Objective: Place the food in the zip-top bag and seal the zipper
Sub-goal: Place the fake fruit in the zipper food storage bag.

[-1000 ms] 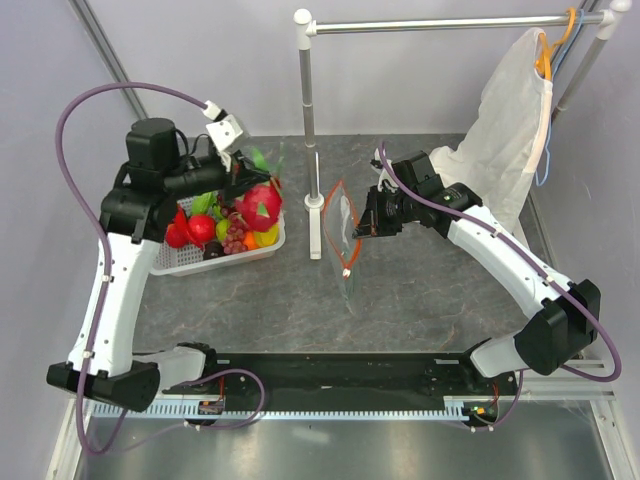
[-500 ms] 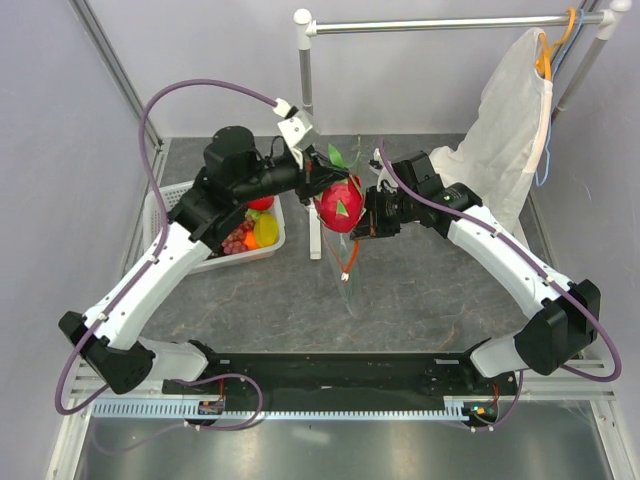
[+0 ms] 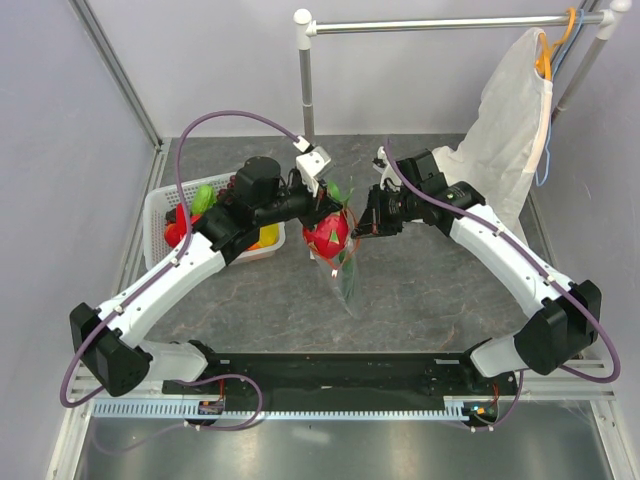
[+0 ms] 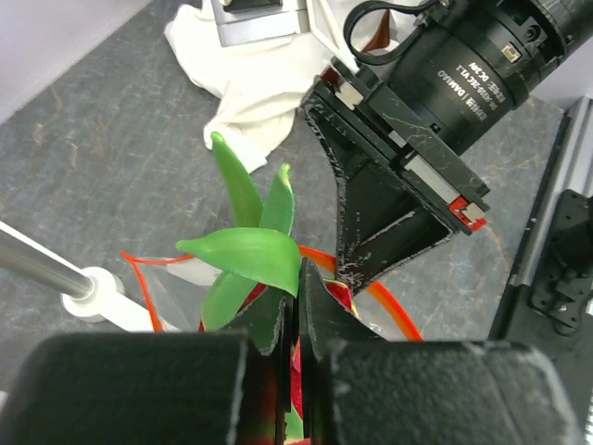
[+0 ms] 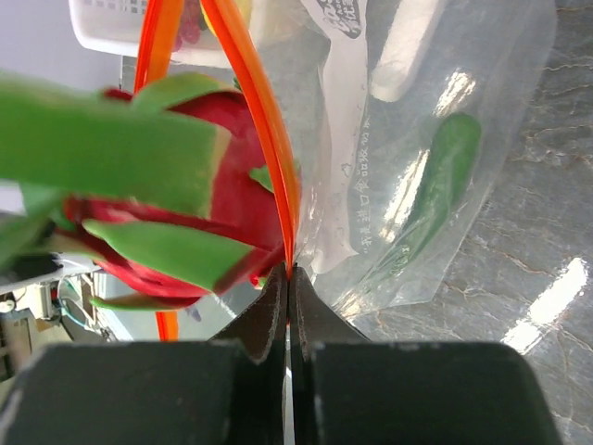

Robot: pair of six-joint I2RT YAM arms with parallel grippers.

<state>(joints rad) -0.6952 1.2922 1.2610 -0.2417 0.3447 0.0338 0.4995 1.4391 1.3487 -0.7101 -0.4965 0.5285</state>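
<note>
The zip-top bag (image 3: 345,285) hangs over the grey table (image 3: 430,295) from your right gripper (image 3: 363,228), whose fingers are pinched together on the orange-red zipper (image 5: 267,148). Your left gripper (image 3: 324,210) is clamped on the green leaves of a red dragon fruit (image 3: 331,237), which sits in the bag's mouth. A green piece (image 5: 437,181) lies inside.

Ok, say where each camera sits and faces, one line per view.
Top external: above and behind the bases, looking down on the table; both arms show, the left gripper holding the red fruit at the bag.
Left wrist: on the left arm, looking past its shut gripper at the fruit's leaves and the right gripper.
Right wrist: on the right arm, looking past its gripper, shut on the zipper.
Shared: all three see the fruit at the bag's mouth.
</note>
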